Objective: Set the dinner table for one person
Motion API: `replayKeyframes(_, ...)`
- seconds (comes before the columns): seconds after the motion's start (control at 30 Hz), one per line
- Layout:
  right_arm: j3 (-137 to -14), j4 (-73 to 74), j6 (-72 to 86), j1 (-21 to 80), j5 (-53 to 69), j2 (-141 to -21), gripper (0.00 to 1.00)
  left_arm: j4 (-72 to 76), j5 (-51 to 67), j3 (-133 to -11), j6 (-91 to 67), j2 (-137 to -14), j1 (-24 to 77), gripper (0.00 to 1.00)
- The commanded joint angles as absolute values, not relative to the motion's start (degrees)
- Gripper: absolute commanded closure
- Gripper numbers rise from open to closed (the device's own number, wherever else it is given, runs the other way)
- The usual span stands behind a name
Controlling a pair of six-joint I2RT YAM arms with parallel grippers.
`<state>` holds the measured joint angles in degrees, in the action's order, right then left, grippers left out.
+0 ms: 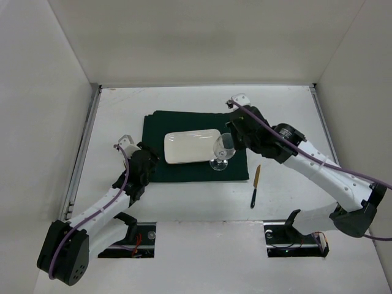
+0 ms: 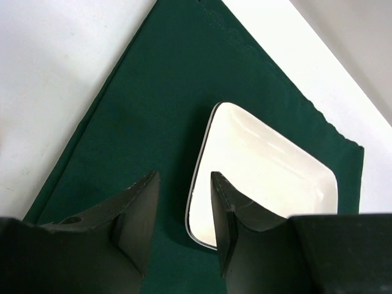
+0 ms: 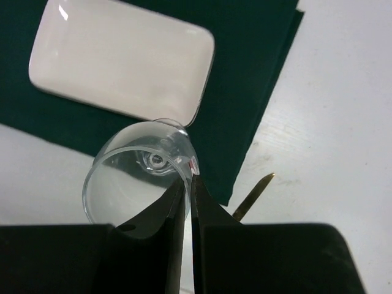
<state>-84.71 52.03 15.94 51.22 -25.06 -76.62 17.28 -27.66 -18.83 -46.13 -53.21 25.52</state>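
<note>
plate (image 1: pixel 192 147) sat on cloth (image 1: pixel 156 131), knife (image 1: pixel 255 184) beside; right gripper (image 3: pixel 188 177) clamped wine glass (image 3: pixel 128 177) rim at cloth's near-right corner, unreleased; left gripper (image 2: pixel 182 180) half-open, empty.

- table (image 1: pixel 184 202): white, matt, smooth; edge strip (image 1: pixel 82 153) metal, dull sheen.
- cloth (image 1: pixel 156 128): dark green fabric, matt, fine weave, stitched hem visible in the left wrist view.
- plate (image 1: pixel 190 147): cream-white, glossy, smooth, ceramic look.
- glass (image 1: pixel 222 153): clear, shiny, with highlights on the rim.
- knife (image 1: pixel 255 185): blade gold-toned metal, handle black.
- left gripper (image 2: pixel 184 184): fingers (image 2: pixel 135 220) black, matt, plastic look.
</note>
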Motion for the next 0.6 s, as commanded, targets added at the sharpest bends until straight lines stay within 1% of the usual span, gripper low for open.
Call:
replayKeyframes(0.0,-91.48,46.23,13.28,48.13,-24.87,-74.7,0.89,20.04,-26.19,-17.67,-46.14,-53.26,24.74,0.63)
replayKeyframes(0.17,-95.88,42.72,12.04,40.49,-25.75,-79.7,0.89,20.57,-25.58,-17.23,-46.41,-53.09,24.65,0.63)
replayKeyframes(0.37,-100.28,38.59,12.39,31.7,-23.47,-87.61,0.89,20.57,-25.58,-16.35,-46.41,-52.82,24.48,0.63)
replayKeyframes(0.57,-103.88,36.65,12.22,27.03,-22.59,-94.82,0.89,21.18,-25.58,-16.17,-46.41,-53.7,24.3,0.63)
